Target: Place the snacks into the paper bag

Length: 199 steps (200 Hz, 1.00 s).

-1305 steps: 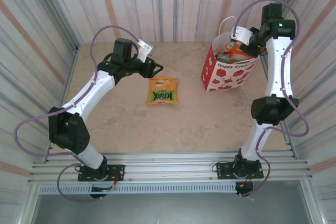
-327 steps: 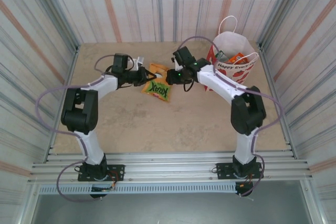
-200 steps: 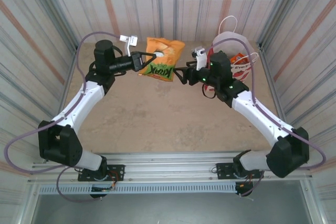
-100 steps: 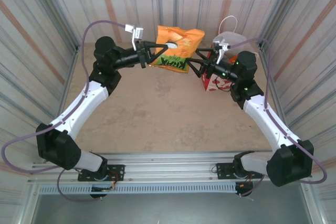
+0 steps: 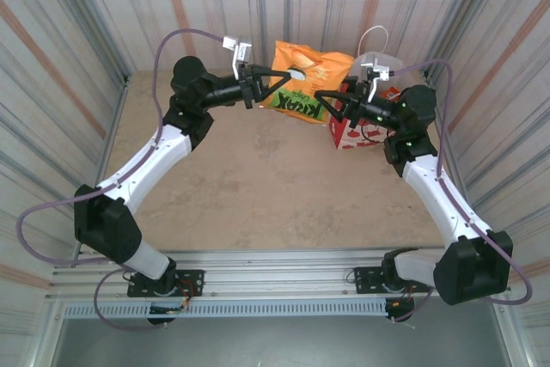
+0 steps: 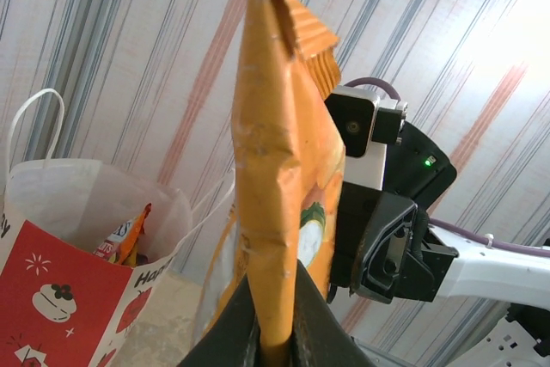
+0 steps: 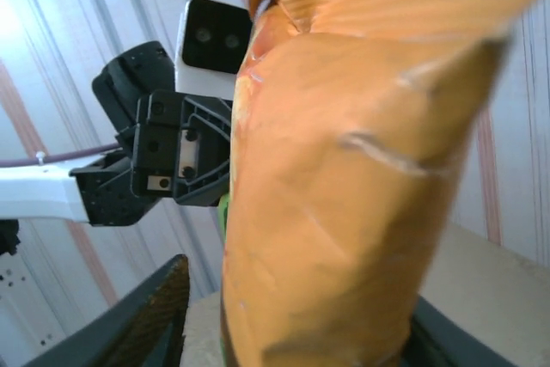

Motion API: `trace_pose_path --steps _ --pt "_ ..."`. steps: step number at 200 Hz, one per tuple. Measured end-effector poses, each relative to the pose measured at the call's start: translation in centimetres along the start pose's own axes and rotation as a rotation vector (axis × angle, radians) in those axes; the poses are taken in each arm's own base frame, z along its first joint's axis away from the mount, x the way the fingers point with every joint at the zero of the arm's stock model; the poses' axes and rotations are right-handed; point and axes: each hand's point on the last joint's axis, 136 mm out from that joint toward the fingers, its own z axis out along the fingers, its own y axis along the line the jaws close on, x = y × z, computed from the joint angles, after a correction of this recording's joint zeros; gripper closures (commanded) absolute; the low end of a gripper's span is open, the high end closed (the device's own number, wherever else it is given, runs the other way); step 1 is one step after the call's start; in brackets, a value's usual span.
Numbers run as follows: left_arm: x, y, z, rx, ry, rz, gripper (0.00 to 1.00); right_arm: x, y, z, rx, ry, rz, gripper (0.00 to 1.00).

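Orange foil snack packet point(image 5: 305, 83) lettered "KRAX": L jaws pinch one edge, R jaws spread astride the other.

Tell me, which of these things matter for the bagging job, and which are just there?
Part of the job:
orange KRAX packet, pinched by the left gripper, with the right gripper open around it; paper bag; snack packets inside it.

Just there:
table; striped walls; metal rail.

KRAX packet point(image 7: 335, 212) blurred, bottom cut off.
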Motion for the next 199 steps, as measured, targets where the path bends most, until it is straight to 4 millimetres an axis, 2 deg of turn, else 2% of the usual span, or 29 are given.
trace_pose_path --steps 20,36,54,79,91,110,128,171,199 --pt "0.0 -0.1 0.2 0.006 -0.002 0.004 0.85 -0.2 -0.4 -0.3 0.012 -0.005 0.002 0.75" --pt "0.1 -0.2 0.4 0.010 0.001 0.004 0.82 -0.4 -1.0 -0.7 0.033 -0.008 -0.005 0.84" --pt "0.3 0.0 0.5 0.004 0.001 0.005 0.78 -0.2 -1.3 -0.8 0.044 -0.001 0.000 0.85" --pt "0.6 0.6 0.5 -0.022 0.008 0.007 0.58 0.3 -1.8 -1.0 0.065 0.016 -0.008 0.87" --pt "0.7 1.1 0.5 -0.048 0.012 0.018 0.44 0.6 -2.5 -1.3 0.091 0.030 -0.015 0.87" --pt "1.2 2.5 0.4 -0.121 0.028 0.025 0.33 0.2 -3.9 -2.1 0.159 0.056 -0.050 0.87" --pt "2.1 4.3 -0.1 -0.217 0.054 0.020 0.31 -1.9 -4.8 -3.3 0.230 0.072 -0.133 0.87" --pt "3.8 9.4 -3.4 -0.475 0.122 0.004 0.31 -10.3 -6.3 -6.9 0.396 0.106 -0.459 0.91" --pt "4.7 11.5 -5.4 -0.579 0.167 0.019 0.31 -12.3 -8.9 -8.7 0.497 0.179 -0.596 0.92"
